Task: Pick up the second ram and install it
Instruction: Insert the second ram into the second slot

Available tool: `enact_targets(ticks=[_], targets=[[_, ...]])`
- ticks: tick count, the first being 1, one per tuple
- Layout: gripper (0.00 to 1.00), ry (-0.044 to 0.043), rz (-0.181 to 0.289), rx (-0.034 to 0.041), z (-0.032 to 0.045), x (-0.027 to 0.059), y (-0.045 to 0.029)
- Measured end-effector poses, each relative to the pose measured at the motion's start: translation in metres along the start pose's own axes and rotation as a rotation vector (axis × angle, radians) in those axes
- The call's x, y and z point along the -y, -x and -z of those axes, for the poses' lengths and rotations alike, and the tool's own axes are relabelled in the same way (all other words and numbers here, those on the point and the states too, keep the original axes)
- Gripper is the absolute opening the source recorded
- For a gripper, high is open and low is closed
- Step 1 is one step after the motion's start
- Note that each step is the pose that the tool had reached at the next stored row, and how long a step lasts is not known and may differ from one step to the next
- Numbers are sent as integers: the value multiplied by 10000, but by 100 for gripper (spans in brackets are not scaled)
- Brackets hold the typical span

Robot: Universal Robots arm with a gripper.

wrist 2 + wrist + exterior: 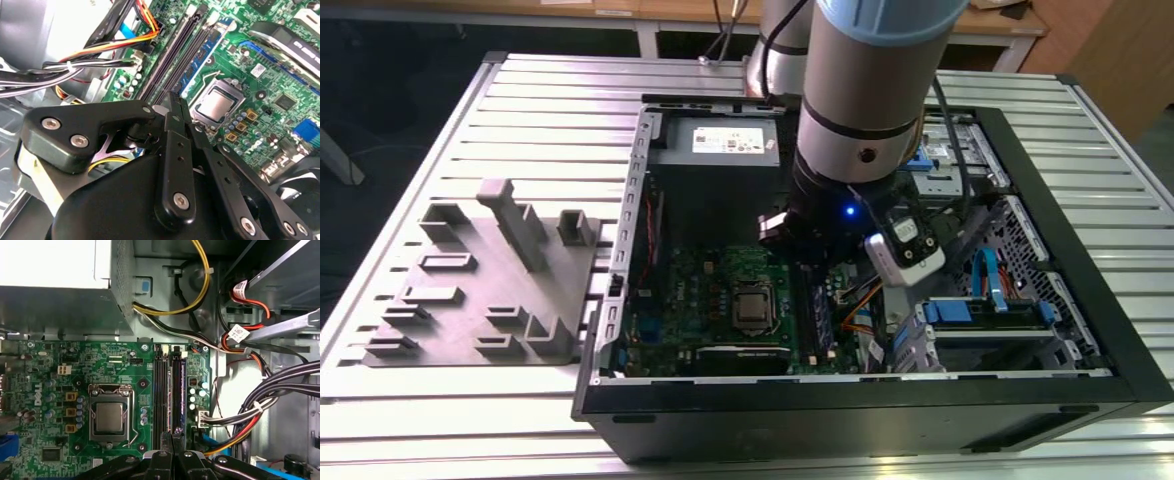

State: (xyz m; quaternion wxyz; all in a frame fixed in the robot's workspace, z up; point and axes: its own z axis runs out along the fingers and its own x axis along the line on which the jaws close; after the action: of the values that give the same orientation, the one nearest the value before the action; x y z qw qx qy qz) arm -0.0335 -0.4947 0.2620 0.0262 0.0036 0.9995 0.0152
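Evidently this is the seating stage: the tool (pixel 172 436) hangs low inside the open computer case (pixel 854 395), its black fingers (pixel 177 160) drawn together with no gap showing and their tips at the top edge of the second ram (pixel 175 390). Whether they pinch that edge or only bear on it, I cannot tell. Doing this well means pressing straight down, evenly, with the stick upright in line with its slot and no twist. The stick stands on edge in a long slot of the motherboard (pixel 60 340), running out from right under the tips, between the CPU socket (pixel 110 415) and a bundle of cables (pixel 270 390).
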Motion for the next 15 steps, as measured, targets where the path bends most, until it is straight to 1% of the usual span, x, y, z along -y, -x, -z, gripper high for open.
enact_targets(ticks=[5,15], targets=[[8,-1,1,-4,-58,0,-2],[8,0,1,-5,-133,-31,-3]])
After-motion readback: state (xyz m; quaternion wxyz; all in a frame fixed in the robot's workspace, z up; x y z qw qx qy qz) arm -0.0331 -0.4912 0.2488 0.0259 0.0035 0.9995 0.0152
